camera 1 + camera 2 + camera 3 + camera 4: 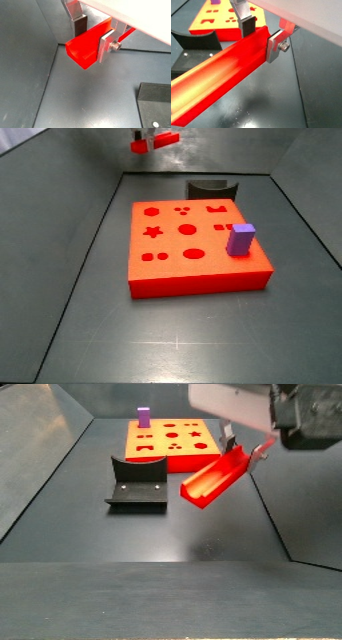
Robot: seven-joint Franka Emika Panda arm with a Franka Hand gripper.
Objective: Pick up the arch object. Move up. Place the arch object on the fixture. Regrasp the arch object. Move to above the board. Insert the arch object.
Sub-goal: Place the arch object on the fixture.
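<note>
The gripper (238, 446) hangs in the air above the dark floor, its two flat silver fingers (274, 46) closed onto the arch object (223, 75), a long bright-red bar. In both wrist views the bar sits squarely between the plates, pinched near one end: one finger (107, 46) presses its outer side wall while the dark pad of the opposite finger (79, 24) bears on the far side. Most of the bar's length juts out free beyond the grip, and its blunt end face (81, 51) shows just past the plates.

In a side view the arch object (214, 478) hangs tilted, clear of the floor, its lower end dipping toward the camera. It is just beside the fixture (138, 482), the dark bracket on its base plate, and touches neither that nor the board (171, 437) behind.

The orange-red board (194, 243) lies flat with its cut-outs open, and a purple block (241, 239) stands upright near one edge. From this side view the gripper (150, 141) appears small and high, beyond the board's far edge.
</note>
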